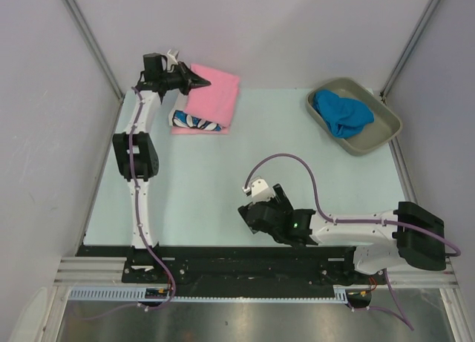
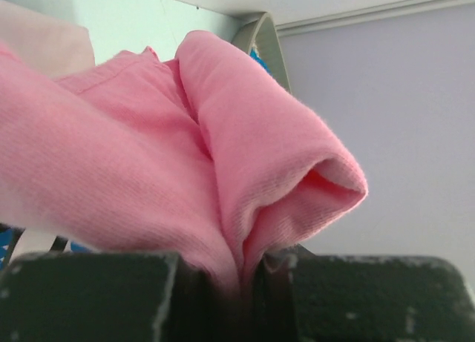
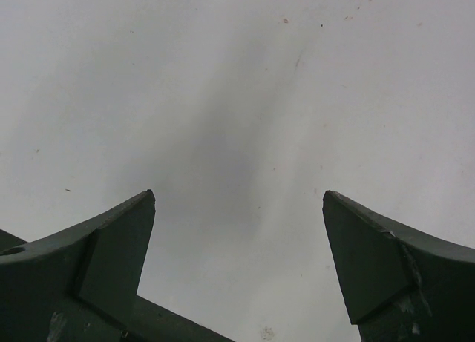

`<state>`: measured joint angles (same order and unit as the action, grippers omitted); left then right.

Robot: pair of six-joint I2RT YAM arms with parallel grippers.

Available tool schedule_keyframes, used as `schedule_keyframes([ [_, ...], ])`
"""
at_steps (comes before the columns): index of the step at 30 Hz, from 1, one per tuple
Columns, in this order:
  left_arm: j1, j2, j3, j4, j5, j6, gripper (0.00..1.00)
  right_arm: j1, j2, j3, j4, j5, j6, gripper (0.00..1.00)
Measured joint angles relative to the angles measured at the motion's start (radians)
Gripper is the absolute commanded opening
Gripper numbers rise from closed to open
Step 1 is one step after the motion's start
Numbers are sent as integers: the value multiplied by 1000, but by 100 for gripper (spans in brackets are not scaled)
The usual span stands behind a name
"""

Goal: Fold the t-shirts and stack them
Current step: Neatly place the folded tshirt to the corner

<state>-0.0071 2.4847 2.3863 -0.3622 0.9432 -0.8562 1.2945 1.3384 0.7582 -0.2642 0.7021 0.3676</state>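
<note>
Here, pale table (image 1: 223,171), grey walls (image 1: 282,30); left hand (image 1: 203,80) around pink t-shirt (image 1: 217,96), right hand (image 3: 239,197) wide.

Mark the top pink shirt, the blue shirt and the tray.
top pink shirt (image 1: 214,96): top view, upper face.
blue shirt (image 1: 341,113): top view, bundle's centre.
tray (image 1: 377,133): top view, bare right side.

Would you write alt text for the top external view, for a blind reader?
The left pincer grips a pink t-shirt atop a printed t-shirt at far left. A blue t-shirt lies in a grey tray; the right pincer is open.
</note>
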Motion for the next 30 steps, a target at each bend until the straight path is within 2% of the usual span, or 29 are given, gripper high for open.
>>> schedule_keyframes([
  [11,90,-6,-15,50,27,-26,2,6,45,0,16,-30,-2,100],
  [17,121,-6,-51,32,30,7,34,7,51,2,16,-31,-3,100],
  [18,124,-4,-51,27,30,14,52,7,55,3,16,-31,-3,100],
  [19,127,-3,-51,23,31,24,98,7,59,3,16,-31,-3,100],
  [27,161,46,-52,-58,34,130,100,9,67,10,15,-39,-3,100],
  [30,197,54,-107,-122,6,195,100,10,81,23,16,-39,-3,100],
])
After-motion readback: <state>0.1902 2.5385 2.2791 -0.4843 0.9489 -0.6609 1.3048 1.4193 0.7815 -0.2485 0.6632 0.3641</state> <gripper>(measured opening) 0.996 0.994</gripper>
